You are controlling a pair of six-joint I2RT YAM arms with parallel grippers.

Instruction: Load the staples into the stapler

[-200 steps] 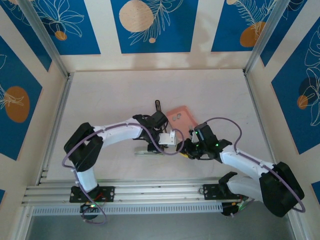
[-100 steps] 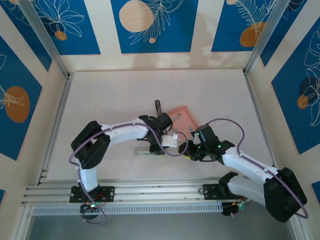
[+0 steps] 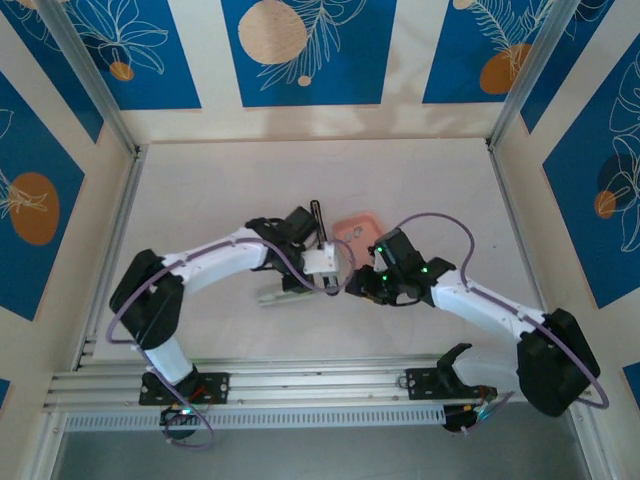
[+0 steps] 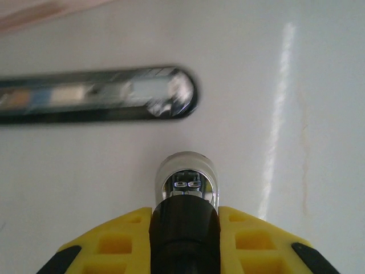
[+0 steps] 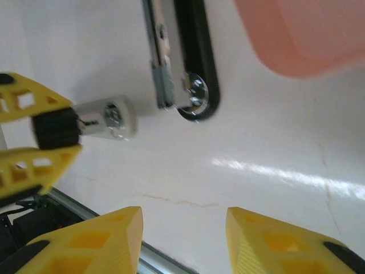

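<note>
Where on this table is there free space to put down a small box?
Free: the table strip between the pink tray and the back wall, and both far corners. Crowded: the centre, around the stapler and tray.

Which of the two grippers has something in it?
The left gripper, shut on a black piece with a silvery tip; the right gripper stands open over bare table.

Blk stapler [image 5: 198, 57], rail [image 5: 160, 63] prob silvery; pink tray [image 5: 302, 34].
</note>
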